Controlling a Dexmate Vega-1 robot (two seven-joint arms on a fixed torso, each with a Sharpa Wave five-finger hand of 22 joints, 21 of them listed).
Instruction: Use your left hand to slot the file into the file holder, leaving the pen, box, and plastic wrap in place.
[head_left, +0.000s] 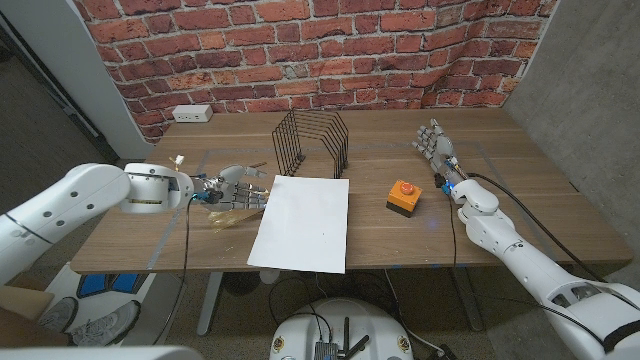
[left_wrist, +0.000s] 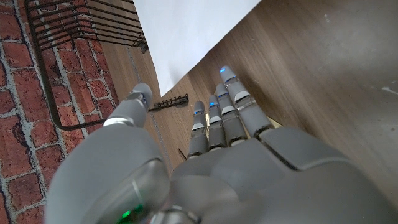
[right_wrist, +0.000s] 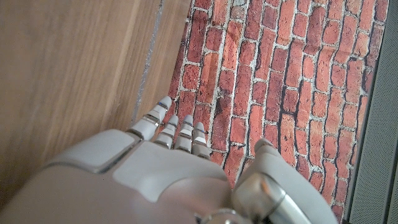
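White file (head_left: 300, 222) lies flat at the table's (head_left: 540, 215) front edge, mid-width, its far edge just short of the black wire file holder (head_left: 311, 143), which stands upright toward the back edge. Left hand (head_left: 228, 189) sits just beside the file's left edge, fingers (left_wrist: 231, 107) extended and apart, grasping nothing. Right hand (head_left: 437, 147) near the back right, released. Orange box (head_left: 403, 196) right of the file.

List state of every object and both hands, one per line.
file: flat on table, not slotted
file holder: upright, empty
left hand: open, beside file's left edge
right hand: open, idle
plastic wrap: under left hand
box: closed, untouched
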